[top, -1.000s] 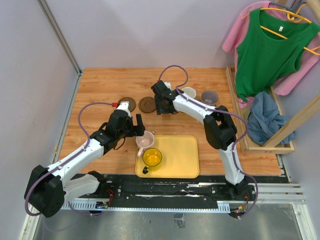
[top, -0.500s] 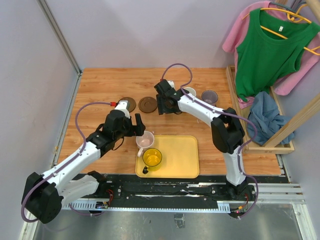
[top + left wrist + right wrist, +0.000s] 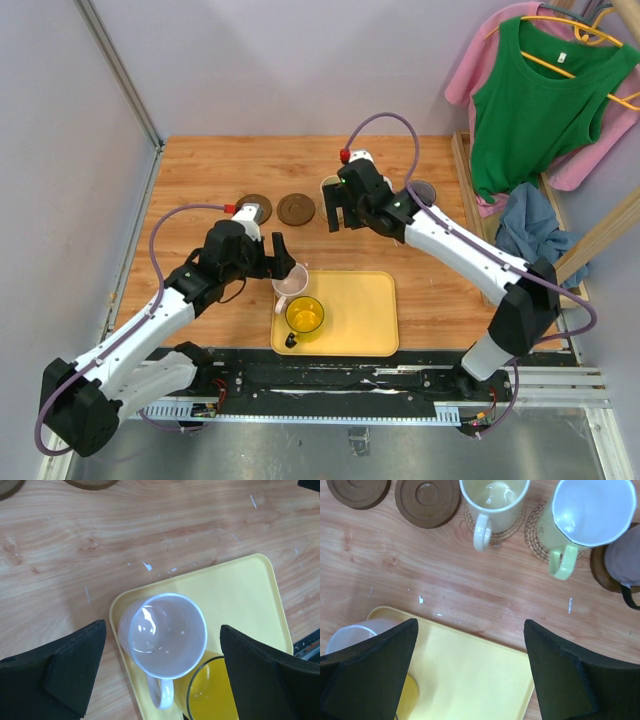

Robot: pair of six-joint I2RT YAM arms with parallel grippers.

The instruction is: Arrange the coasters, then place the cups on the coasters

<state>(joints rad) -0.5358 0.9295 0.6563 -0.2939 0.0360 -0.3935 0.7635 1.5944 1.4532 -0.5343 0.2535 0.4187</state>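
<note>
Right pincer (image 3: 470, 640) has risen, spread, off cream cup (image 3: 492, 497) on tan coaster (image 3: 510, 529).

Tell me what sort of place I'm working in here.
Likely a robot test cell, not a home: grey partition walls box in a wooden table, a metal mounting rail runs its near edge, and hung clothes stand beside.

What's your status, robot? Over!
Left end effector open over pink cup on tray. Right end effector open. Two coasters bare. Yellow cup close beside.

Robot lab test cell: plain partition walls (image 3: 250, 60), wooden tabletop (image 3: 220, 165), clothes rack (image 3: 590, 240) alongside.
</note>
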